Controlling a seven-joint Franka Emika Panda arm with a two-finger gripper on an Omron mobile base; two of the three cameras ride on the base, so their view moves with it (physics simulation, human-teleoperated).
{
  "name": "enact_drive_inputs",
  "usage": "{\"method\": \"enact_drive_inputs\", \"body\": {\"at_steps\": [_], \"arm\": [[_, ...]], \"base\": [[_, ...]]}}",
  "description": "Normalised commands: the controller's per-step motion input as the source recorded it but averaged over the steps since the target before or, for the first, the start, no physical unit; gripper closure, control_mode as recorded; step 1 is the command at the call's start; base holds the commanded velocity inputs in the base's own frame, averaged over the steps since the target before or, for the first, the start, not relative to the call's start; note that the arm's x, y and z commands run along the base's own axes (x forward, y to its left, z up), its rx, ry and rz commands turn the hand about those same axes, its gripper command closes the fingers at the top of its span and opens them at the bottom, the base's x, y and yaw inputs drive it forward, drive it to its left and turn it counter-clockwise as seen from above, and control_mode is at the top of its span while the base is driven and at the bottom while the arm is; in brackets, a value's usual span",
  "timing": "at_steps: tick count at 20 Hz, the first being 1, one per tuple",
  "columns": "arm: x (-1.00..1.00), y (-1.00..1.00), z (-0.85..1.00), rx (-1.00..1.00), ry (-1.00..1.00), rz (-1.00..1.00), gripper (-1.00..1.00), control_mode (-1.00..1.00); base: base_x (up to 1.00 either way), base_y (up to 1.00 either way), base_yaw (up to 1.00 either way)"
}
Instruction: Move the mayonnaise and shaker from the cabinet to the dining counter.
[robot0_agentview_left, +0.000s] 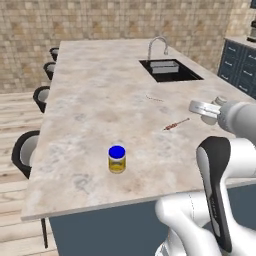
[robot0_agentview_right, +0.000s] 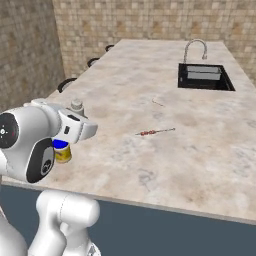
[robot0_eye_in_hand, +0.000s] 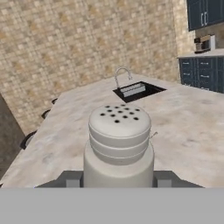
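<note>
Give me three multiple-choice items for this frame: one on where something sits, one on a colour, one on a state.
1. Where does the mayonnaise stand?
A. On the dining counter
B. In the sink
C. On a stool

2. What colour is the mayonnaise lid?
A. Red
B. Blue
C. White

3. What is the state of the shaker?
A. Lying on the counter
B. Standing in the sink
C. Held between the jaws of the gripper

Answers: 1 A, the jar stands upright on the marble-look top, near its front edge. 2 B, the rounded lid is bright blue. 3 C, the hand view shows the shaker upright between the two fingertips, above the counter.
</note>
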Motion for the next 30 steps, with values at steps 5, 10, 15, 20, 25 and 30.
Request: {"method": "enact_drive_inputs", "body": {"at_steps": [5,10,15,20,25,30], "arm": [[0.0,0.0,0.0,0.0,0.0,0.0,1.0,1.0],[0.0,0.0,0.0,0.0,0.0,0.0,1.0,-1.0],[0.18,0.0,-0.16,-0.01,0.07,0.07,1.0,-1.0],[0.64,-0.03,-0.38,-0.11,0.25,0.17,1.0,-1.0],[0.44,-0.43,-0.59,-0.14,0.07,0.25,1.0,-1.0],[0.44,-0.21,-0.6,-0.17,0.0,0.39,1.0,-1.0]], "base": [[0.32,0.0,0.02],[0.06,0.0,0.0],[0.0,0.0,0.0],[0.0,0.0,0.0],[0.0,0.0,0.0],[0.0,0.0,0.0]]}}
